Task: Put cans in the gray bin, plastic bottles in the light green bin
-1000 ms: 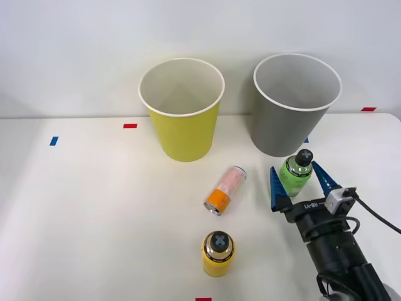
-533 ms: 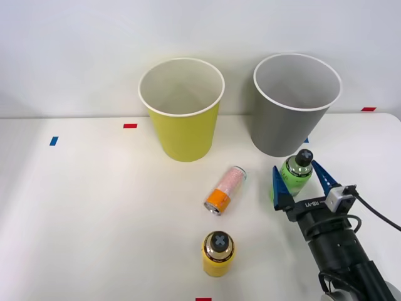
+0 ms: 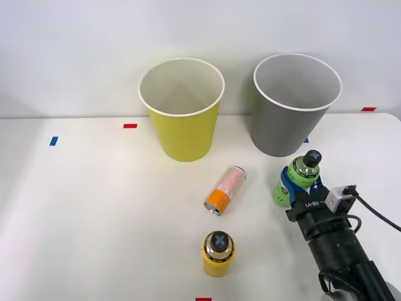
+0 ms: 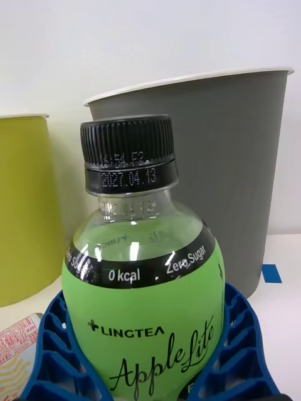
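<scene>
The white tabletop [image 3: 94, 207] holds a yellow-green bin [image 3: 182, 122], a gray bin [image 3: 289, 116], a lying can [image 3: 224, 190] and a yellow bottle [image 3: 217, 253].

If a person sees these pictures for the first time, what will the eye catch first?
First, the green bottle, gripped in the blue claw at the table's right, just in front of the gray bin. Next, the light green bin standing left of the gray one. Then the can lying mid-table, with the yellow bottle upright nearer the robot.
</scene>
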You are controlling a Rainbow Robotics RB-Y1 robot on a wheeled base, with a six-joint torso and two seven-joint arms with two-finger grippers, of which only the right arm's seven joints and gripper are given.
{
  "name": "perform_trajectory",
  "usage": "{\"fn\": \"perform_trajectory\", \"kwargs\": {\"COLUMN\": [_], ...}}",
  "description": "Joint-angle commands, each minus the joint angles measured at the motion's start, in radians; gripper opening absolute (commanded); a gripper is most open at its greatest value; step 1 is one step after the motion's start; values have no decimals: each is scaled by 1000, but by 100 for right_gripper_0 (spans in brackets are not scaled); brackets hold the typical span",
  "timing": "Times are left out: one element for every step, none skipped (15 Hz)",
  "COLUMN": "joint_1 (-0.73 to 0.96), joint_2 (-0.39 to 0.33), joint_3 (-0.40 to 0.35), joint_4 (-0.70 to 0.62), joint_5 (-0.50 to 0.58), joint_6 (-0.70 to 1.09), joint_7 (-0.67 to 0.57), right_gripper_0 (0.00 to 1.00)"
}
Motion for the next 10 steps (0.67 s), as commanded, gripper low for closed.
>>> {"fn": "perform_trajectory", "kwargs": {"joint_1": [1, 3, 5, 6, 6, 6, 6, 6, 6, 6], "joint_2": [-10, -17, -29, -46, -66, -87, -121, -147, -179, -208], "joint_3": [0, 2, 0, 5, 9, 19, 26, 37, 43, 49], "joint_4": [-6, -15, -30, -49, -64, -87, -121, -145, -176, -201], "joint_5": [6, 8, 9, 11, 8, 2, -5, -1, -1, 2], "joint_6": [-1, -1, -1, -1, -1, -1, 1, 1, 2, 2], "joint_7": [0, -3, -8, -14, -21, -29, -55, -95, -135, -166], "right_gripper_0": [0, 0, 0, 0, 0, 0, 0, 0, 0, 0]}}
